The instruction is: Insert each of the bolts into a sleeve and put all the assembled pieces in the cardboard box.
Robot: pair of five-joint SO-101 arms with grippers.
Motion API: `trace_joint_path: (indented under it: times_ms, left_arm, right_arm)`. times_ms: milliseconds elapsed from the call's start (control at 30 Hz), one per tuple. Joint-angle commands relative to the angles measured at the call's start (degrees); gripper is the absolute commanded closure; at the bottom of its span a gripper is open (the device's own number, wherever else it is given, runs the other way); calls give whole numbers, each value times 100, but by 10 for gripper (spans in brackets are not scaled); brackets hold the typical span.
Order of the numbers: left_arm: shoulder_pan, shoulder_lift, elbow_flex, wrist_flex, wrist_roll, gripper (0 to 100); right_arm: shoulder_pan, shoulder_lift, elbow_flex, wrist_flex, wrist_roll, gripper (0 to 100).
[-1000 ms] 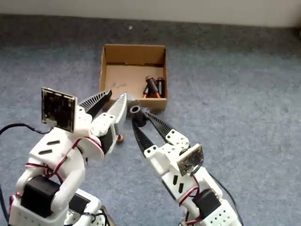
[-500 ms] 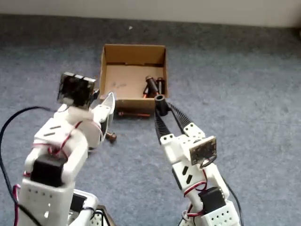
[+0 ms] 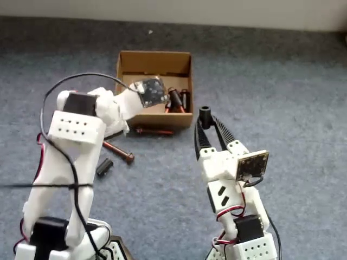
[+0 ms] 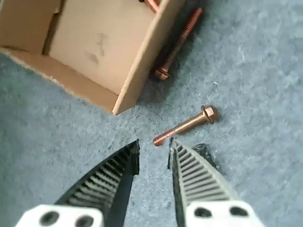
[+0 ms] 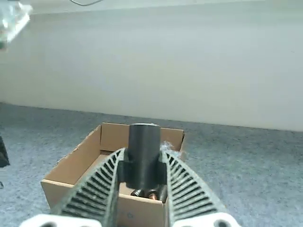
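Sitting in the brown cardboard box [image 3: 154, 53] are a few sleeved copper bolts [image 3: 176, 100]. Left to do, I reckon: one bare bolt [image 3: 154, 130] against the box, a second bolt [image 4: 187, 124] on grey carpet [image 3: 282, 81] below the spread, empty left pincer [image 4: 154, 144]. The right pincer [image 3: 206, 123] clamps an upright black cylindrical sleeve [image 5: 144, 146] nearby.

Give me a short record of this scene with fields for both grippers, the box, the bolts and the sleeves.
Left gripper: open, above the carpet by a loose bolt
Right gripper: shut on an upright black sleeve
Cardboard box: holds assembled pieces
Second bolt: on the carpet beside the box's wall
Spare sleeve: lying on the carpet
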Motion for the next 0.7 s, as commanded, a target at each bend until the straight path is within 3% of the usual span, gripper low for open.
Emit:
trace_joint_path:
  times_ms: [0, 233, 500, 667]
  left_arm:
    - [-40, 620, -189, 18, -1495, 864]
    - [-40, 1640, -145, 18, -2426, 867]
    - [4, 2536, -145, -35, -2444, 867]
    - [-4, 2985, 57, -589, -2426, 867]
  right_arm:
    - [48, -101, 567, 13, -62, 995]
    - [48, -101, 567, 13, -62, 995]
    - [48, -101, 567, 13, -62, 995]
    - [48, -101, 567, 13, -62, 995]
